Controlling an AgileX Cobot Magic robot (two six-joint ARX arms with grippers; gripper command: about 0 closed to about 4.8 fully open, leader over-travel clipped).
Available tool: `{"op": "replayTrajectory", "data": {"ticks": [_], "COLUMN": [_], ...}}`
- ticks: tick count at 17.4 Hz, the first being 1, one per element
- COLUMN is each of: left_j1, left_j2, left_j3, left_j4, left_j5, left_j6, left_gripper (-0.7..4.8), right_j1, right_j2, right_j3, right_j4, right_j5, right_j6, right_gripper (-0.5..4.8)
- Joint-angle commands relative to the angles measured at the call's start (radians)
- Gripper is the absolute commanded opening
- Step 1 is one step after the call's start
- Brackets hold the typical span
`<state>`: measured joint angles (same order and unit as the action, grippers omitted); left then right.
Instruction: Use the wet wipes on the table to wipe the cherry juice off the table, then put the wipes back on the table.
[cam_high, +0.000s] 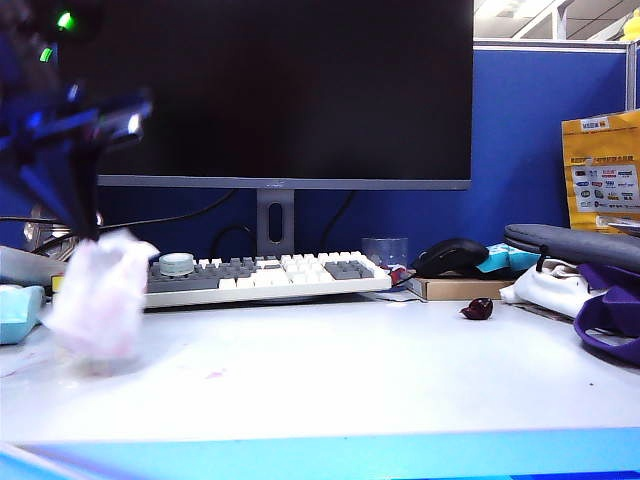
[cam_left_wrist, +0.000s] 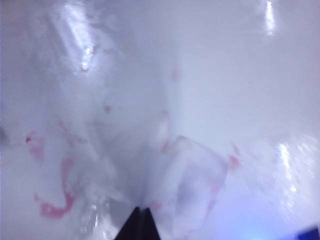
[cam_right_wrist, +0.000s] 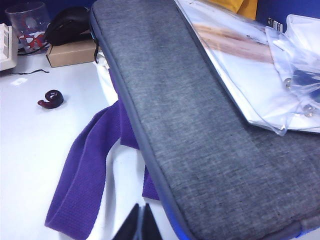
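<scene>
- Exterior view: your left gripper (cam_high: 97, 236) hangs at the bench's (cam_high: 380, 380) left end, fingers pinching the wet wipes (cam_high: 100, 290), a limp, crumpled white cloth tinged pink, dangling to the surface. Faint cherry juice (cam_high: 214, 374) specks lie just right of it; drag the cloth across these with light, flat pressure. A glossy dark cherry (cam_high: 477, 309) sits well apart, right.
- Left wrist view: blurred; fingers (cam_left_wrist: 134, 226) pressed on the wipe's thin, translucent folds. Pink smears (cam_left_wrist: 52, 209) streak the smooth white bench.
- Right wrist view: your right gripper (cam_right_wrist: 140, 225), fingers together and empty, hovers over a purple strap (cam_right_wrist: 82, 175) beside a grey woven case (cam_right_wrist: 200, 125).
</scene>
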<state>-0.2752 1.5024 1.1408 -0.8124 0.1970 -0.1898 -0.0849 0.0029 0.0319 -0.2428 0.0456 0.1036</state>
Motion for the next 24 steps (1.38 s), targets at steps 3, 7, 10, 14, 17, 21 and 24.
{"op": "replayTrajectory", "data": {"ticks": [3, 7, 10, 14, 17, 21, 24], "left_j1": [0.005, 0.005, 0.005, 0.005, 0.005, 0.024, 0.026], "left_j2": [-0.006, 0.029, 0.106, 0.207, 0.259, 0.229, 0.143], "left_j3": [-0.177, -0.199, -0.2, -0.2, -0.2, -0.199, -0.197], "left_j4": [0.23, 0.279, 0.271, 0.274, 0.251, 0.183, 0.157], "left_j5": [-0.168, -0.404, -0.422, -0.398, -0.434, -0.446, -0.364], "left_j6": [-0.005, -0.002, 0.0, 0.006, 0.021, 0.02, 0.01], "left_gripper": [-0.06, -0.06, -0.06, -0.06, -0.06, -0.02, 1.92], "right_j1": [0.0, 0.0, 0.0, 0.0, 0.0, 0.0, 0.0], "right_j2": [0.0, 0.0, 0.0, 0.0, 0.0, 0.0, 0.0], "right_j3": [0.0, 0.0, 0.0, 0.0, 0.0, 0.0, 0.0], "right_j4": [0.002, 0.002, 0.002, 0.002, 0.002, 0.002, 0.002], "right_j5": [0.004, 0.004, 0.004, 0.004, 0.004, 0.004, 0.004], "right_j6": [-0.002, -0.002, -0.002, -0.002, -0.002, -0.002, -0.002], "right_gripper": [0.0, 0.0, 0.0, 0.0, 0.0, -0.01, 0.0]}}
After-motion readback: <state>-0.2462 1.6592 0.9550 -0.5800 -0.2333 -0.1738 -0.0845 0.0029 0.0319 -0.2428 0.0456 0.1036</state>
